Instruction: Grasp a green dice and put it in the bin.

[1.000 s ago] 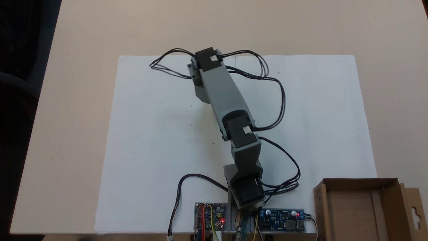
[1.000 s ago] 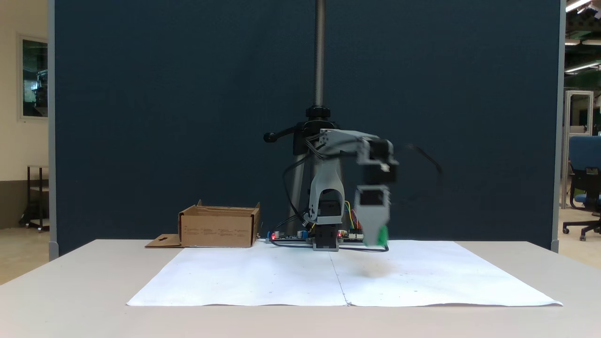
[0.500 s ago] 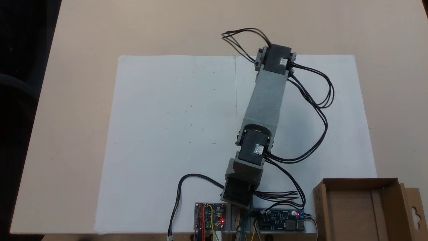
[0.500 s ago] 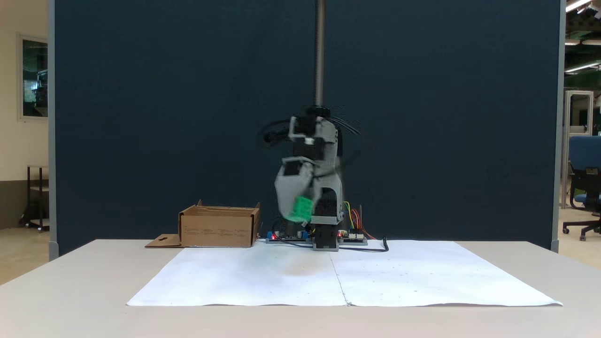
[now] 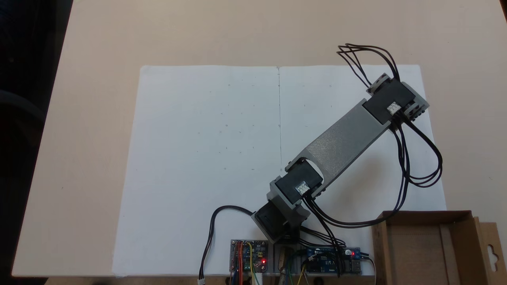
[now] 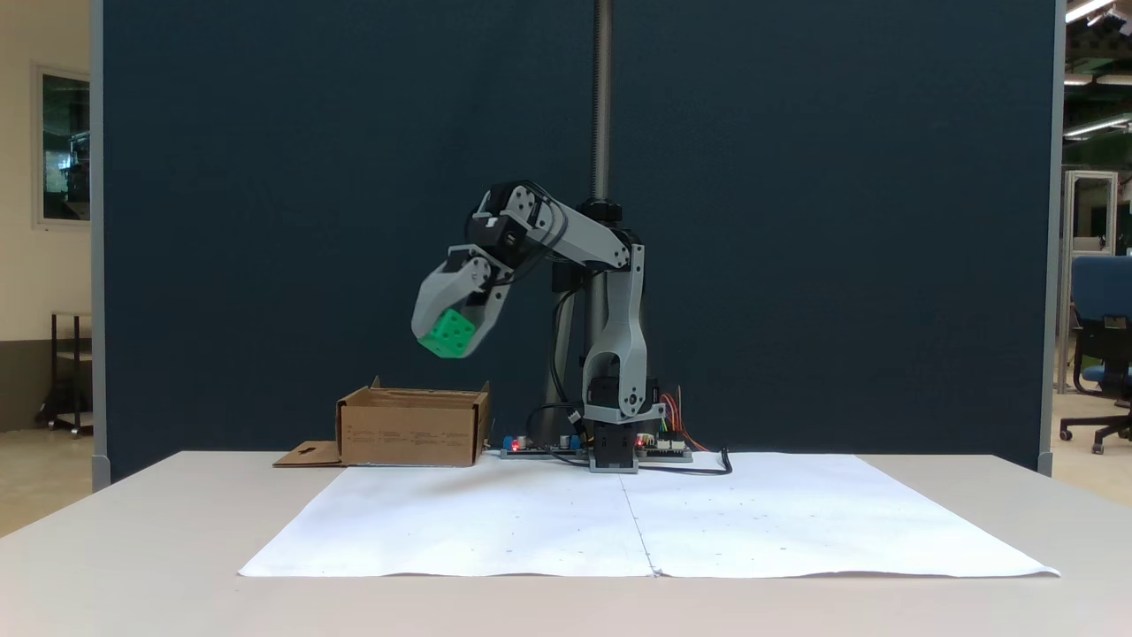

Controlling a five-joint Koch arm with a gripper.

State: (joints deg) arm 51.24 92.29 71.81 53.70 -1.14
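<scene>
- Dark blue partition panel (image 6: 265, 221) formed the backdrop in a fixed view, with a beige table (image 6: 133, 548) in front of it; I saw a white paper sheet (image 5: 198, 158) spread across the table in both fixed views.
- My arm (image 5: 340, 138) stood at the sheet's near edge as seen from above, its grey link reaching diagonally toward the upper right of that view, with black cables (image 5: 420, 158) looping off the wrist joint.
- From the front, I found the gripper (image 6: 449, 332) raised well above the table and angled downward, its jaws clamped on the green dice (image 6: 449, 333), whose pips faced the camera.
- That dice hung in the air in front of the bin (image 6: 413, 430), near the box's right end in this view and well clear of its rim.
- Seen from above, the bin (image 5: 459, 241) sat at the lower right corner, open side up, its slotted flap (image 5: 492, 249) lying out to the right.
- Two circuit boards (image 5: 249, 261) with red lights lay beside the arm's base.
</scene>
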